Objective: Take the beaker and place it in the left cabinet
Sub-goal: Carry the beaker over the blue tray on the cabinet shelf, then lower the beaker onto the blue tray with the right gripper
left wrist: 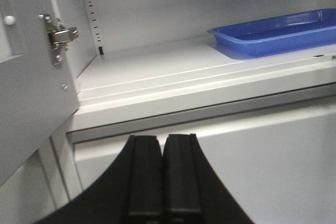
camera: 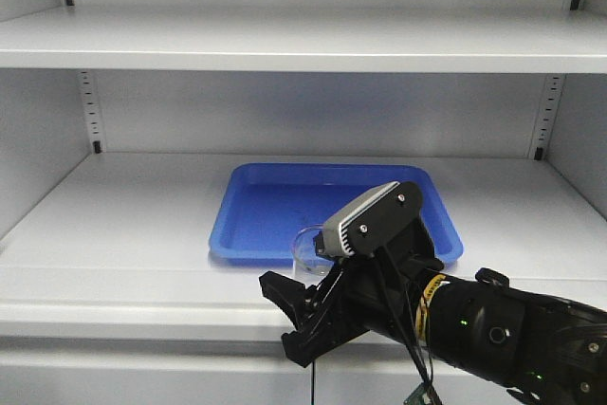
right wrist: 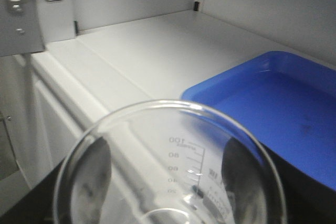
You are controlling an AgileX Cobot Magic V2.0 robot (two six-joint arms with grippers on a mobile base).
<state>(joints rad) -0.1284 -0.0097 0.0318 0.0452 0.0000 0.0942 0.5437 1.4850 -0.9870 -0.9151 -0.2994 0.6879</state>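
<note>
My right fingers (right wrist: 93,179) grip the beaker (right wrist: 184,150) by its sides, over the front edge of the left cabinet (camera: 313,111) shelf (camera: 123,215), near the blue tray (camera: 285,206). My left fingers (left wrist: 149,182) are pressed together, empty.

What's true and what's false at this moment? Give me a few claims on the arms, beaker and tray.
1. The right gripper holds the beaker. True.
2. The left gripper has its jaws open. False: the left gripper's jaws are shut together on nothing.
3. The blue tray lies on the upper shelf. False: the blue tray lies on the lower shelf.
4. Printed graduation marks show on the beaker's wall. True.
</note>
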